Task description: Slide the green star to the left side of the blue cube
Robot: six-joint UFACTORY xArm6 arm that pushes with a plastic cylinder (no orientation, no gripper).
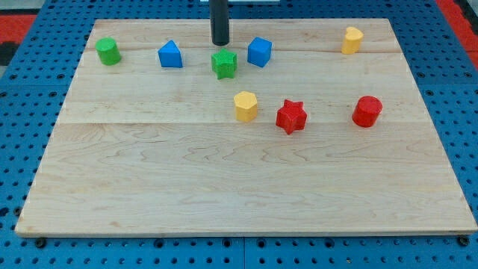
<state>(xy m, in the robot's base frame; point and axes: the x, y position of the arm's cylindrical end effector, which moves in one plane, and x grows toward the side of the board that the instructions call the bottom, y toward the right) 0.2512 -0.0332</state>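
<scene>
The green star (223, 64) lies near the top middle of the wooden board (239, 179). The blue cube (259, 51) sits just to its upper right, a small gap apart. My tip (219, 42) is the lower end of a dark rod coming down from the view's top. It stands just above the green star, close to its top edge, and to the left of the blue cube.
A second blue block (170, 54) with a peaked top sits left of the star. A green cylinder (108, 51) is at the top left. A yellow block (245, 105), a red star (291, 116) and a red cylinder (367, 111) lie mid-board. Another yellow block (352, 39) is at top right.
</scene>
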